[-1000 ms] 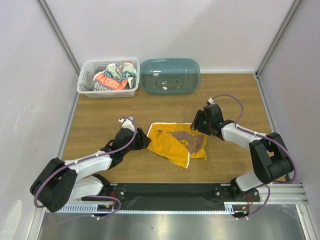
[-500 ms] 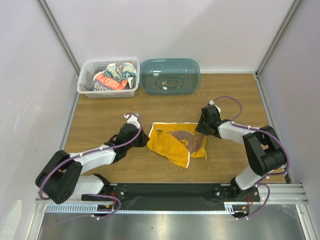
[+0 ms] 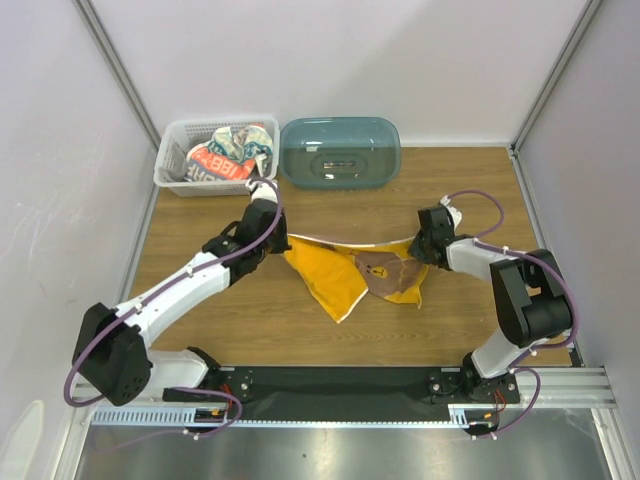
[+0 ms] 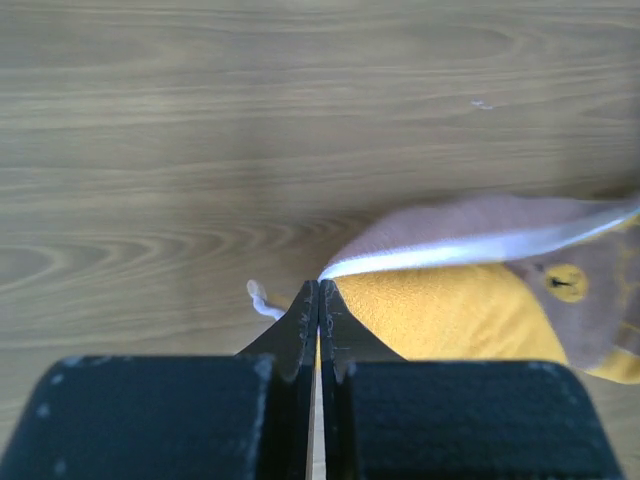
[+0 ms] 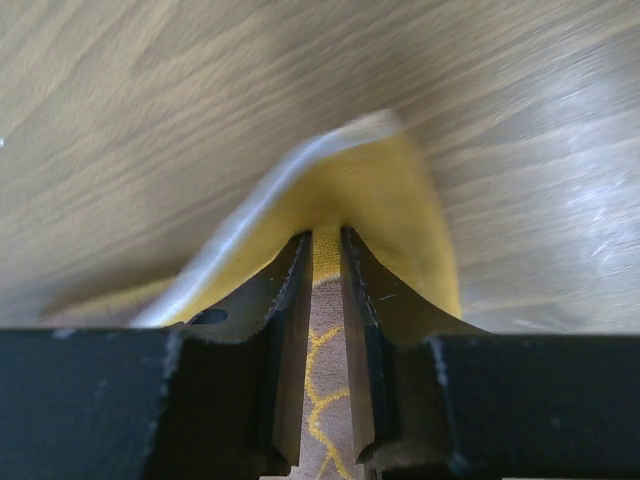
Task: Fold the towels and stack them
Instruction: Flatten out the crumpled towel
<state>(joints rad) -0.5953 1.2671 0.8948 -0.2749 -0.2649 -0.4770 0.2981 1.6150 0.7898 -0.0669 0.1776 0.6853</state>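
1. The left arm reaches far out over the table (image 3: 480, 190). The left gripper (image 3: 276, 241) is pressed completely shut, pinching a corner of the brown-and-orange towel (image 3: 352, 275) at its tips.
2. The right arm is bent sharply inward. The right gripper (image 3: 424, 243) is narrowed to a slit, and the towel's opposite corner is nipped between its fingers (image 5: 292, 290).
3. Half a second ago the towel lay flat and rumpled between the grippers. Now both grippers have moved farther out and spread apart. The towel's far edge is pulled into a line from one pair of fingertips to the other, and the rest sags toward the bases in a point.
4. Beyond the left fingers stands the white basket (image 3: 215, 187), holding the printed white towel (image 3: 225, 160). The teal tub (image 3: 340, 150) is beside it. Both are well apart from the stretched cloth.
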